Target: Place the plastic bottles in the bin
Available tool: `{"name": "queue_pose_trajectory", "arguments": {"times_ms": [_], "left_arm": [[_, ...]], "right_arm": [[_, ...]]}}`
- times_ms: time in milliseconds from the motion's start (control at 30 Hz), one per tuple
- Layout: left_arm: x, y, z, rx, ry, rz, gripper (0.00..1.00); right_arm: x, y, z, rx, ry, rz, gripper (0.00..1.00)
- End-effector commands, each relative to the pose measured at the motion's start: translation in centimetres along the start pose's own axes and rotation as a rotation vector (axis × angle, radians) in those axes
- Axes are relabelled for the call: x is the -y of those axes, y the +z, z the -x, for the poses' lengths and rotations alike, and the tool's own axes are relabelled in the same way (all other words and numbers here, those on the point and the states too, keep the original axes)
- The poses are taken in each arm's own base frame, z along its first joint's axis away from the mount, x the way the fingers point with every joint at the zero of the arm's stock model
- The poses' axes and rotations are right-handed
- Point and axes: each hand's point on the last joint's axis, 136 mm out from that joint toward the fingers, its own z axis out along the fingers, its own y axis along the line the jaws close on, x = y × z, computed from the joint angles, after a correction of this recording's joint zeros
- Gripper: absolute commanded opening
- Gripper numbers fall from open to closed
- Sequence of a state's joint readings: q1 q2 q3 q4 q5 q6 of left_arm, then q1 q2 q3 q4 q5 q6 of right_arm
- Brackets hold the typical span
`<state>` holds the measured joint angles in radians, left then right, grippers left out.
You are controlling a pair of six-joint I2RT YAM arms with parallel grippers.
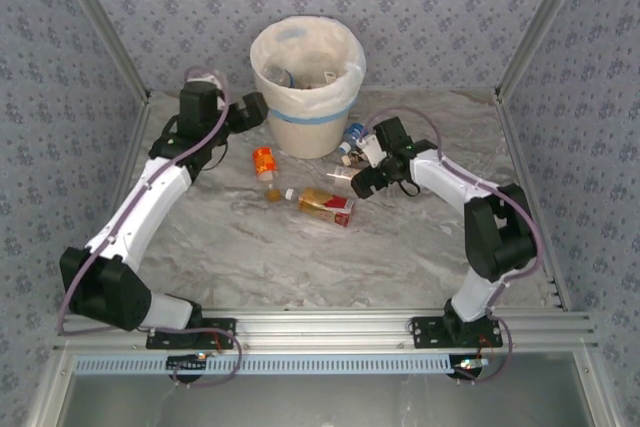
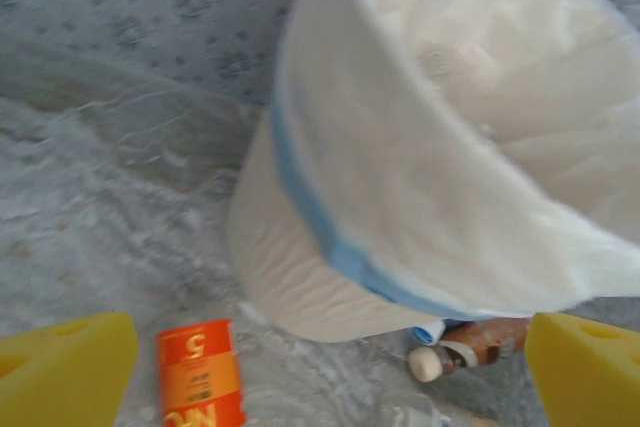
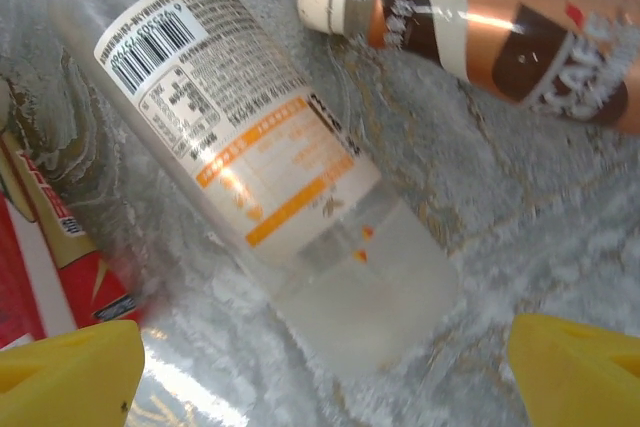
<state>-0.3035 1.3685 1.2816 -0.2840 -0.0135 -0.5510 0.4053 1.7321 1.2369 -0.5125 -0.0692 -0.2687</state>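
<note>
The bin, a cream-white bucket with a light blue band and white liner, stands at the back with a few bottles inside. My left gripper hovers open beside its left wall; an orange-labelled bottle lies on the table well below its yellow fingers. My right gripper is open low over a clear bottle with a white and orange label, whose base lies between the fingers without touching them. A brown-labelled bottle with a cream cap lies just beyond it.
A red-labelled amber bottle lies mid-table, with the orange bottle and a small amber one to its left. A blue-capped bottle rests by the bin's right foot. Patterned walls enclose the marble table.
</note>
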Motion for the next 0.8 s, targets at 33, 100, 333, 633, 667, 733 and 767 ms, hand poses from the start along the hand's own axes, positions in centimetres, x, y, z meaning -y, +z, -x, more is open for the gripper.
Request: {"name": "queue_pose_trajectory", "arguments": {"times_ms": [33, 100, 333, 633, 667, 733, 767], "left_arm": [[-1.1, -3.4, 2.4, 0.115, -0.045, 0.005, 1.00], [-2.2, -4.1, 2.1, 0.116, -0.036, 0.037, 0.99], [-4.1, -5.1, 1.1, 0.103, -0.015, 0.102, 1.00], [-5.2, -4.5, -0.8, 0.059, -0.041, 0.122, 0.99], [-5.4, -4.4, -1.0, 0.054, -0.046, 0.125, 0.99], [-5.5, -4.2, -1.4, 0.046, -0.058, 0.124, 1.00], [-5.6, -4.1, -1.6, 0.044, -0.066, 0.122, 1.00]], "right_arm": [[0.2, 1.1, 0.6, -0.051, -0.174, 0.044, 0.92], [-0.1, 1.9, 0.6, -0.082, -0.206, 0.073, 0.91], [-1.2, 5.6, -0.4, -0.200, -0.359, 0.112, 0.86], [-1.2, 8.2, -2.0, -0.290, -0.461, 0.102, 0.80], [-1.4, 8.3, -2.1, -0.293, -0.466, 0.108, 0.77], [-1.8, 8.4, -2.3, -0.295, -0.466, 0.122, 0.70], [-1.8, 8.4, -2.3, -0.294, -0.461, 0.120, 0.67]]}}
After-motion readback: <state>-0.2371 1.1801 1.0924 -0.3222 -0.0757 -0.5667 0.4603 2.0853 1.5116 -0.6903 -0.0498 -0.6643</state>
